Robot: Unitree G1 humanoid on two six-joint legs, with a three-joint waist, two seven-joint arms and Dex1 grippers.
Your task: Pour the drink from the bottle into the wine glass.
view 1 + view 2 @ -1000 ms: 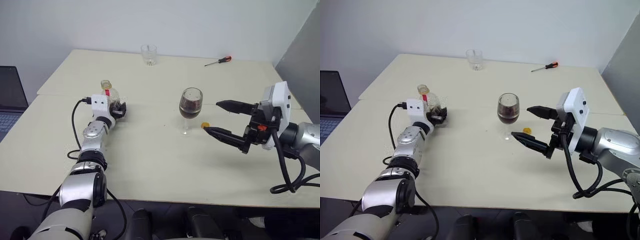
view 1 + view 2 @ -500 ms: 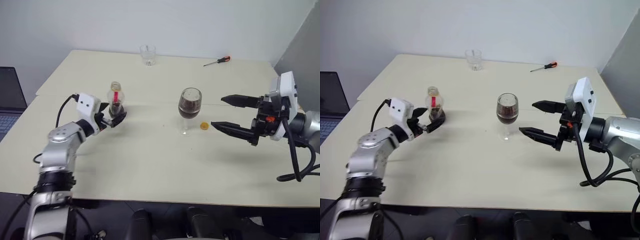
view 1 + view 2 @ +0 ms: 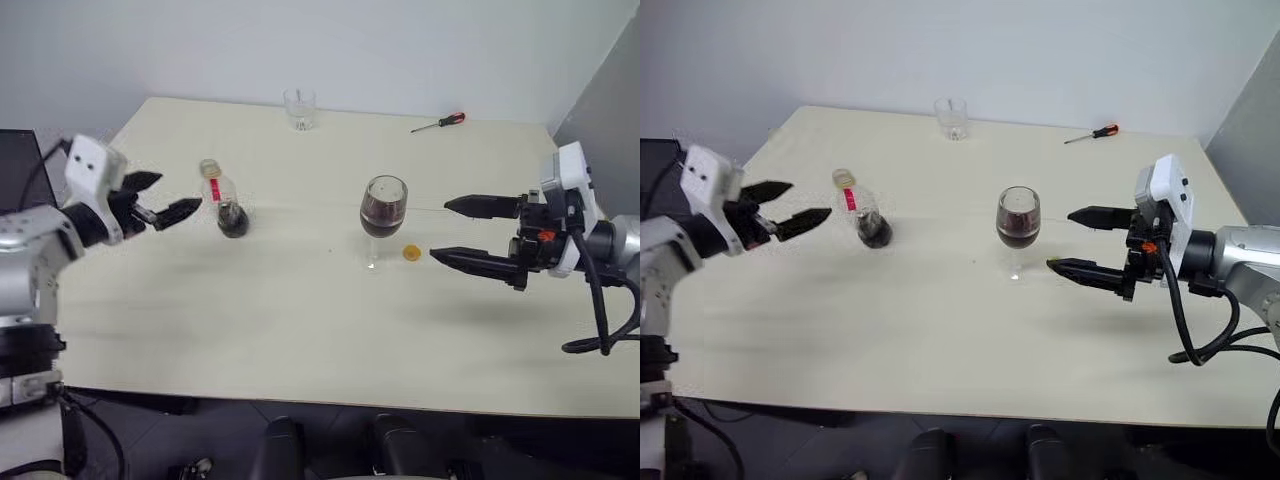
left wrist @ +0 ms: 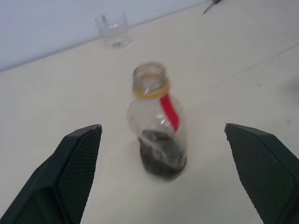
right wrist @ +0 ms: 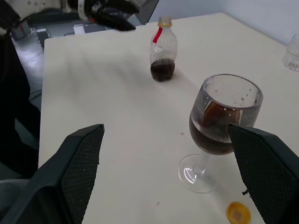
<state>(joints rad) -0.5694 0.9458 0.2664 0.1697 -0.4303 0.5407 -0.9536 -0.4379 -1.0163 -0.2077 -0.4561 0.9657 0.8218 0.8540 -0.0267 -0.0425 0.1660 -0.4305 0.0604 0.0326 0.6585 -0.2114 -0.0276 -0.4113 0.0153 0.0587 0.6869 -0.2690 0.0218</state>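
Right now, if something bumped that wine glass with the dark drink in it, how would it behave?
The wine glass would probably tip easily: its bowl, about half full of drink, sits high on a thin stem over a small round foot. It looks like thin clear glass, so likely fragile. Any tilt would probably slosh the liquid onto the table.

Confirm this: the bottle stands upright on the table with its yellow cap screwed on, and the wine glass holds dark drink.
Wrong on the cap. The bottle stands open; the yellow cap lies on the table by the wine glass, as the right wrist view shows. The rest holds.
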